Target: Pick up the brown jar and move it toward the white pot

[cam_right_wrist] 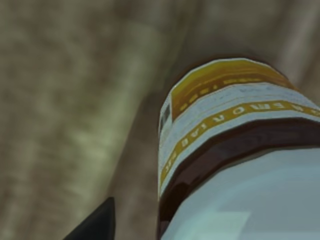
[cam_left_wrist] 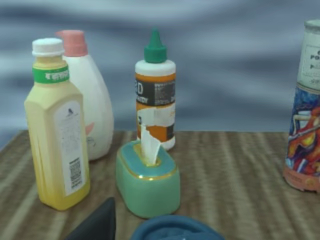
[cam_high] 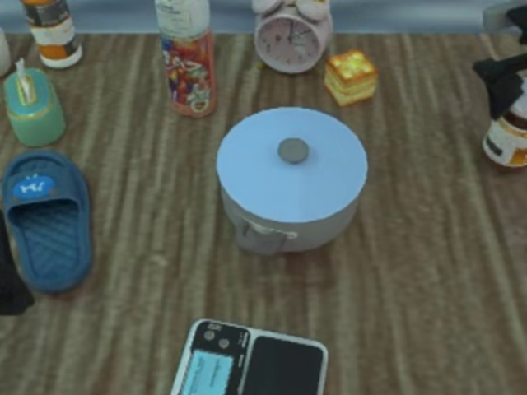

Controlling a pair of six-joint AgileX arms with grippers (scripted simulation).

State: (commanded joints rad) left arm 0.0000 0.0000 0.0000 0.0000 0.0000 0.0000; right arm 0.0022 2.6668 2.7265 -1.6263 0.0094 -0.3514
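Jar (cam_high: 506, 140) stands at the table's right edge, well apart from the pot (cam_high: 291, 176) at centre. Our right tool (cam_high: 502, 82) sits over its lid; grip state we cannot tell. We judge it rigid, light, smooth-sided: hold mid-body. Left arm parked at the left edge.

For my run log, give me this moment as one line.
phase: at pickup | right gripper: over brown jar, table's right edge | white pot: centre, apart from jar | left arm: parked at left edge
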